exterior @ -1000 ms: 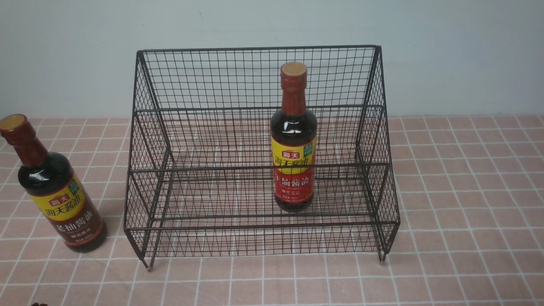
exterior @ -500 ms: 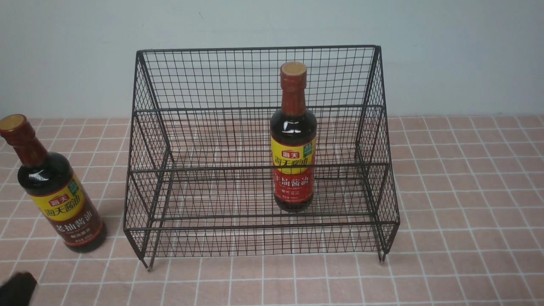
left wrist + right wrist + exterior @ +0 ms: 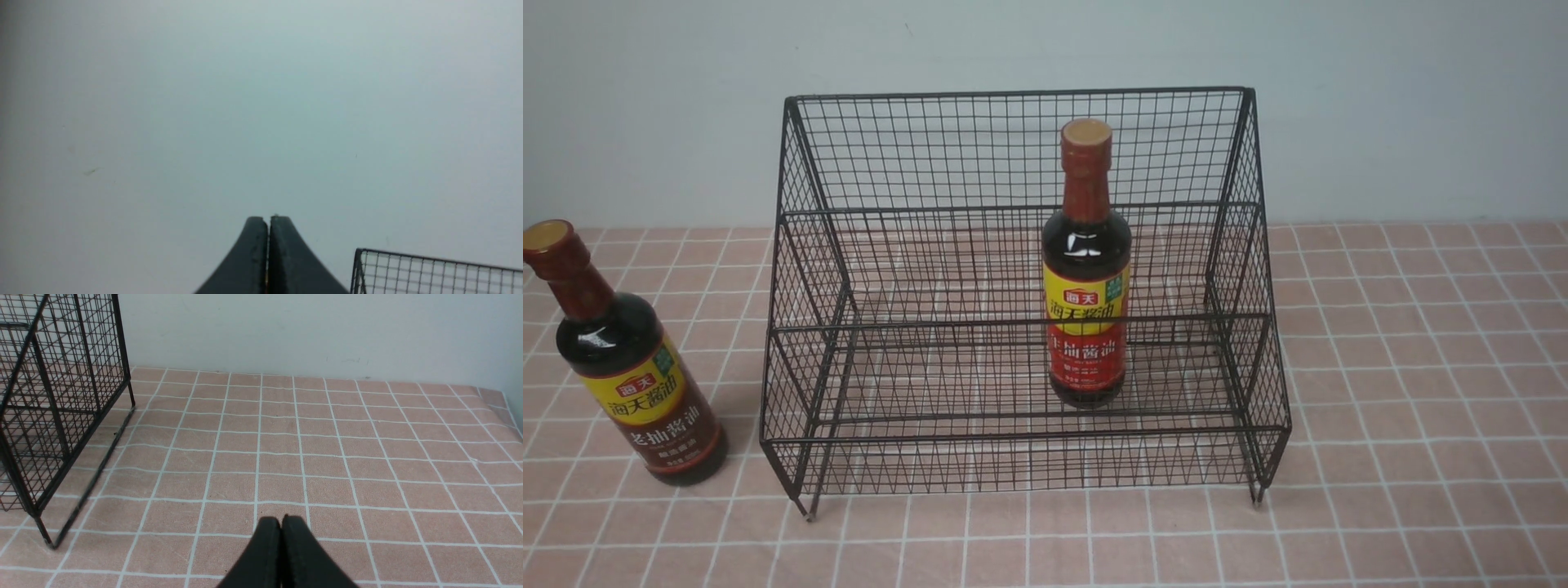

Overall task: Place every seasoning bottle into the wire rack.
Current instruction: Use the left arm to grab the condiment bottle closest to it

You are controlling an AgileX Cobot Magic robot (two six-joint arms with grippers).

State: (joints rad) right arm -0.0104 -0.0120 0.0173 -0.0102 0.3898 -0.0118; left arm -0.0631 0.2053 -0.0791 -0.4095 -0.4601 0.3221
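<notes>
A soy-sauce bottle with a bright red lower band [image 3: 1086,269] stands upright inside the black wire rack [image 3: 1021,204], on its right half. A second seasoning bottle with a dark brown band [image 3: 629,367] stands on the tiles left of the rack, outside it. Neither gripper shows in the front view. My left gripper [image 3: 268,220] is shut and empty, facing the pale wall, with a rack corner [image 3: 408,269] beside it. My right gripper [image 3: 281,520] is shut and empty over bare tiles, to the right of the rack's side [image 3: 61,396].
The pink tiled tabletop [image 3: 1421,367] runs back to a pale wall [image 3: 1380,106]. The table's right edge [image 3: 508,408] shows in the right wrist view.
A dark shape that showed at the front view's bottom left corner half a second ago is gone from view. The bottles and the rack have not moved.
</notes>
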